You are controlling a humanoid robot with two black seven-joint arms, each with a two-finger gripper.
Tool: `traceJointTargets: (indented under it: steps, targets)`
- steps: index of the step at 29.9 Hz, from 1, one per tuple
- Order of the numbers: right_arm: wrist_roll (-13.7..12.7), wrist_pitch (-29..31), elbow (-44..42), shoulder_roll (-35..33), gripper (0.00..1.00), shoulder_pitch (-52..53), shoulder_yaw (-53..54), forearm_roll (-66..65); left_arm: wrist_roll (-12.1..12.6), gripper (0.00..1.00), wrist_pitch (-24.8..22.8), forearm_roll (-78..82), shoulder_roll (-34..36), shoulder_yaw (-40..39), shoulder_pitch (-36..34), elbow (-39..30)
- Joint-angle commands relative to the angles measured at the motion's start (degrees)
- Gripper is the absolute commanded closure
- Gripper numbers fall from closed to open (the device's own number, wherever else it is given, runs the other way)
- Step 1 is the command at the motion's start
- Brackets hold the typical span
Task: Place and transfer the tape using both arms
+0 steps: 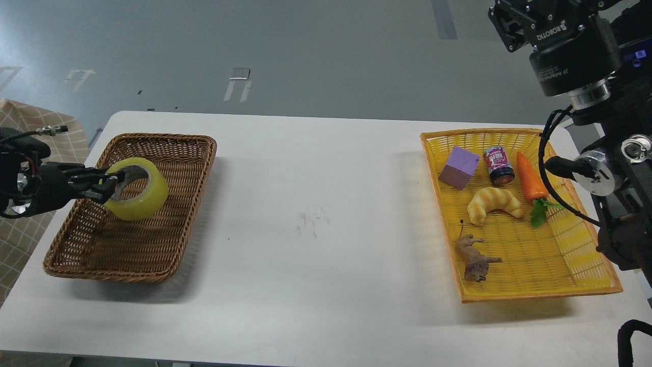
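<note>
- Grey floor with pale tape marks behind a white surface, lightly scuffed mid-way.
- ROBOTIQ reads upside down on the right hand, top right corner; can't tell its state.
- Left hand is clamped on the tape, inside the brown basket.
- Can label is unreadable.

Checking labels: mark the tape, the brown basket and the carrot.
tape (145, 201), head view, yellow outer side of the roll.
brown basket (109, 275), head view, near rim.
carrot (530, 179), head view, orange body.
</note>
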Motion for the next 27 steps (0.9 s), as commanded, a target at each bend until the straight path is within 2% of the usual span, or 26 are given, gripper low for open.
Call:
traceJointTargets:
  steps: [1,9,11,12,13,18,21,22,23,24,25,27]
  targets:
    - [0.0,0.0,0.01,0.0,0.0,0.0,-0.07,0.0,0.0,0.95,1.21,-0.02,-0.06,0.02,1.42,0.34]
    - [0.0,0.0,0.27,0.18,0.0,0.0,0.02,0.0,0.0,0.72,1.64,-2.39,0.12,0.02,2.3,0.34]
    - [0.0,0.0,0.27,0.18,0.0,0.0,-0.06,0.09,0.0,0.55,1.65,-2.83,0.21,0.02,2.3,0.34]
    - [0.0,0.0,0.36,0.18,0.0,0.0,-0.07,0.09,0.0,0.52,1.65,-3.09,0.21,0.02,2.3,0.34]
    - [0.0,0.0,0.36,0.18,0.0,-0.09,-0.07,0.09,0.0,0.45,1.65,-3.44,0.3,0.02,2.39,0.34]
    - [0.0,0.0,0.36,0.09,0.0,-0.35,-0.07,0.0,0.0,0.4,1.56,-3.71,0.3,0.02,3.35,0.34]
    - [0.0,0.0,0.36,0.09,0.0,-0.35,-0.07,0.09,0.0,0.32,1.56,-4.32,0.12,-0.5,3.35,0.34]
    - [0.0,0.0,0.36,0.18,0.0,-0.35,0.02,0.0,0.0,0.25,1.47,-5.63,0.21,-0.59,3.35,0.34]
    - [0.0,0.0,0.36,0.09,0.0,-0.26,-0.06,0.0,0.0,0.12,1.47,-7.56,0.21,-0.85,3.27,0.6]
    - [0.0,0.0,0.36,0.09,0.0,-0.26,0.02,0.0,0.0,0.06,1.47,-8.8,0.21,-0.86,3.0,0.86]
    - [0.0,0.0,0.36,0.09,0.0,-0.09,0.02,0.0,0.0,0.02,1.47,-11.77,0.21,-0.86,2.57,2.08]
    - [0.0,0.0,0.36,0.09,0.0,0.09,0.11,0.0,0.0,0.02,1.56,-14.86,0.12,-0.86,2.3,3.93]
